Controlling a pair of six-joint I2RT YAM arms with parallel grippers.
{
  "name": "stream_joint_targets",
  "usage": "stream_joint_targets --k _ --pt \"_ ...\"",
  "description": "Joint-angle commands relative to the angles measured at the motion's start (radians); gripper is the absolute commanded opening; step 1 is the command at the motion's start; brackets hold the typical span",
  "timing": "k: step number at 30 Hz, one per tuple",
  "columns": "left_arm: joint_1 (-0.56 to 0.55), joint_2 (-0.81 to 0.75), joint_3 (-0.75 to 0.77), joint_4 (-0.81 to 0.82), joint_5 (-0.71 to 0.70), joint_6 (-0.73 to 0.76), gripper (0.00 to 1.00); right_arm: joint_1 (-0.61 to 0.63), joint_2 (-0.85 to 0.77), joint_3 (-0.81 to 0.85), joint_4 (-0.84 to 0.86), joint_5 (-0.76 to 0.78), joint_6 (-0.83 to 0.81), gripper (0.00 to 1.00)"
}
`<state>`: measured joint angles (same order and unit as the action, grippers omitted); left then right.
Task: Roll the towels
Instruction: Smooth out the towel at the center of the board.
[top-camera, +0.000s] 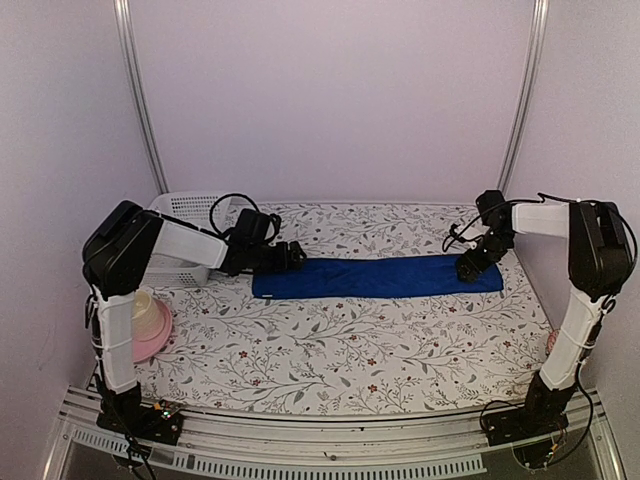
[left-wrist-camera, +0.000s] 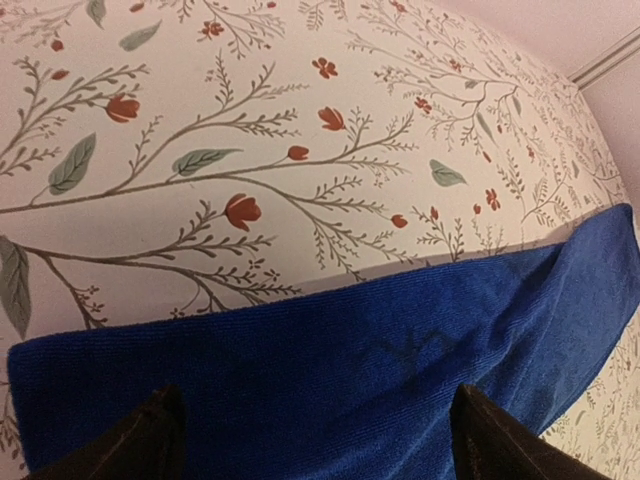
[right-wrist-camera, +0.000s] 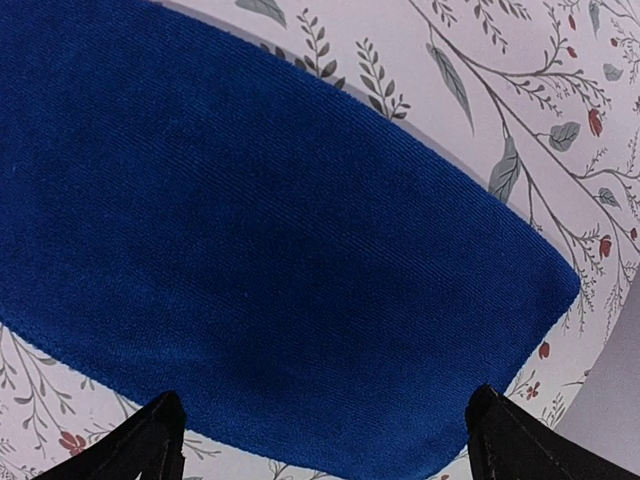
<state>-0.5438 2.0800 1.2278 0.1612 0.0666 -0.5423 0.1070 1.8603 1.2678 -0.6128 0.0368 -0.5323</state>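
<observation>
A long royal-blue towel (top-camera: 380, 277) lies flat as a strip across the flowered table, left to right. My left gripper (top-camera: 292, 256) stands open just above the strip's left end; blue cloth (left-wrist-camera: 330, 380) fills the space under its spread fingertips (left-wrist-camera: 135, 445). Over the right end hangs my right gripper (top-camera: 468, 268), open as well, with the towel's end and corner (right-wrist-camera: 300, 270) below its fingertips (right-wrist-camera: 505, 440). Neither gripper holds anything. No pale sage-green towel shows in any view.
A white slotted basket (top-camera: 186, 212) stands at the back left, behind the left arm. A pink bowl (top-camera: 150, 325) sits at the left edge near the left arm's base. Pale walls close in the table cloth (top-camera: 340, 350) on three sides.
</observation>
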Motion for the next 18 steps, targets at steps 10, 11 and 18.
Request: stream_joint_targets --k 10,11,18 --pt "0.022 0.065 0.009 -0.007 -0.119 -0.009 0.92 -0.021 0.117 -0.044 0.125 0.166 0.01 0.99" --pt "0.022 0.063 0.001 -0.008 -0.137 -0.012 0.92 -0.021 0.115 -0.048 0.124 0.169 0.007 0.99" --pt "0.024 0.045 -0.013 -0.021 -0.251 -0.015 0.93 -0.022 0.092 -0.051 0.048 0.116 -0.044 0.99"
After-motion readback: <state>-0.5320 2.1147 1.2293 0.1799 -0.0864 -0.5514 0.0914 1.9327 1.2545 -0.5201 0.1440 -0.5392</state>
